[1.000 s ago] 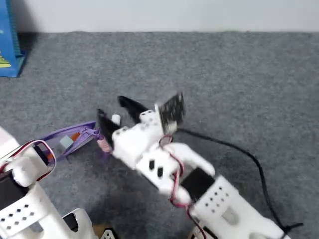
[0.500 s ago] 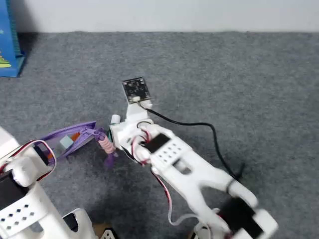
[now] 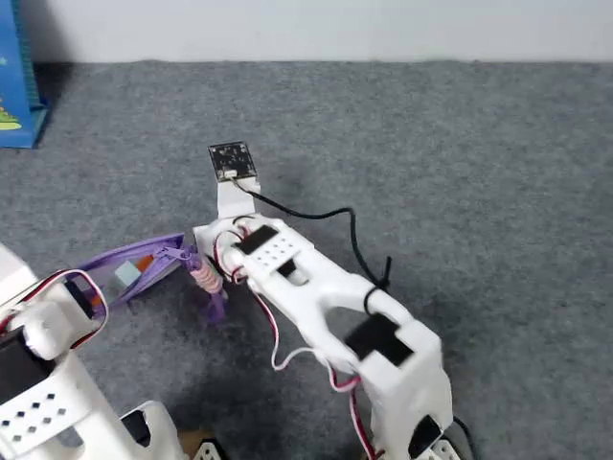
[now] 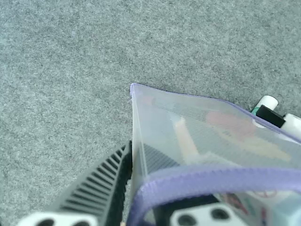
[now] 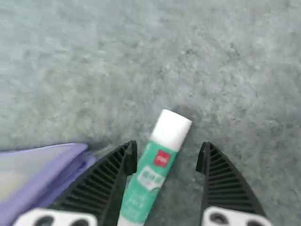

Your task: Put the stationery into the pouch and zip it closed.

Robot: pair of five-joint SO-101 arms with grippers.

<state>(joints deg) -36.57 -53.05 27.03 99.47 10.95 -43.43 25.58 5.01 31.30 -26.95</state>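
Note:
A translucent pouch [image 3: 134, 264] with purple edging lies left of centre; several stationery items show through its wall [image 4: 197, 136]. My left gripper [image 4: 141, 188] is shut on the pouch's near edge, one ribbed finger [image 4: 101, 188] against its outside. A glue stick [image 5: 160, 160], with a white cap and green body, lies on the carpet just beside the pouch's end [image 5: 42, 165]. My right gripper [image 5: 168, 147] is open and straddles the glue stick, one finger on each side. In the high view the right arm's wrist [image 3: 259, 254] covers the glue stick.
A pink spiral charm [image 3: 204, 278] and purple tassel [image 3: 215, 307] hang at the pouch's end. A blue box [image 3: 14, 86] stands at the far left by the wall. The right arm's black cable [image 3: 345, 230] loops over grey carpet [image 3: 479, 172].
The right arm has lowered and turned its wrist over the glue stick beside the pouch. The left arm and the pouch have stayed in place.

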